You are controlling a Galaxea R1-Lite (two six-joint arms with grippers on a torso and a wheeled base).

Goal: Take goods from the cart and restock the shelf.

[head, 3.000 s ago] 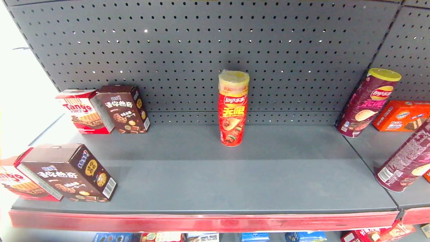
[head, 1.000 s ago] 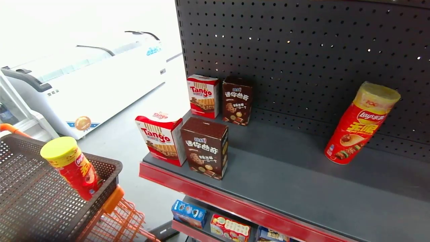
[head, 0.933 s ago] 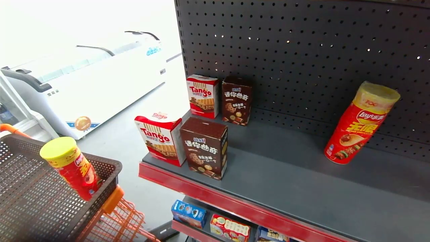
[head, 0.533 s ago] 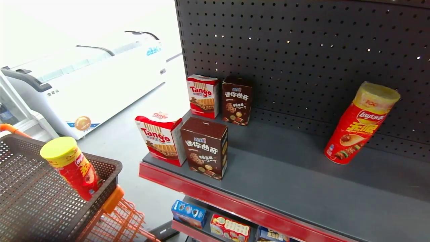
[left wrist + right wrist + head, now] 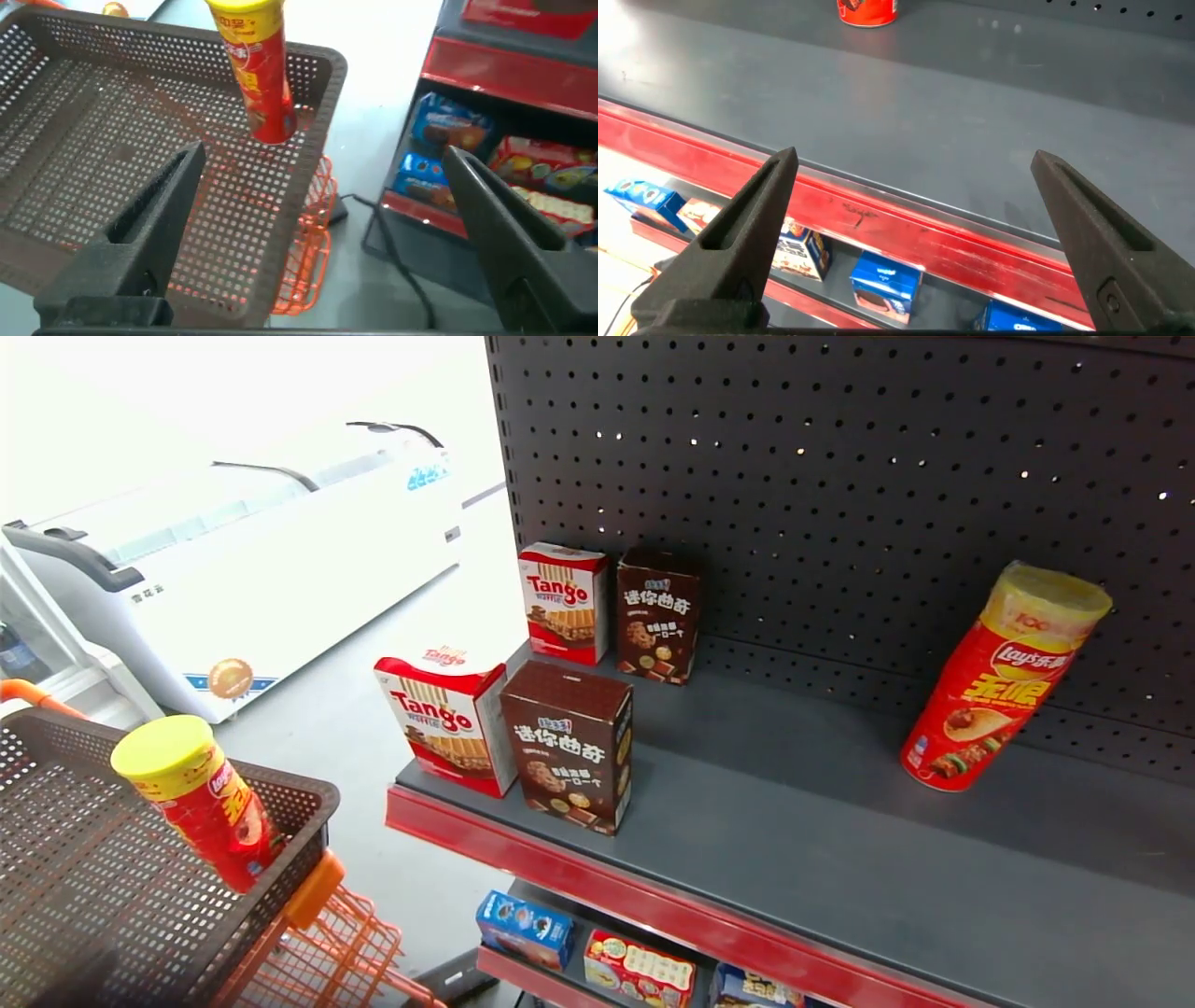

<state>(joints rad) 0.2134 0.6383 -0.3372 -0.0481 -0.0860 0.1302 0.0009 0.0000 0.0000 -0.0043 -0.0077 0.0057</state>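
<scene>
- Red cylindrical chip can with yellow lid stands upright in a corner of the brown mesh cart basket.
- Left gripper and right gripper both spread wide, empty.
- A finger clipping the tall, probably light can could topple it.

The left tool and right tool each bear two long, tapering, seemingly matte dark-grey fingers.
</scene>
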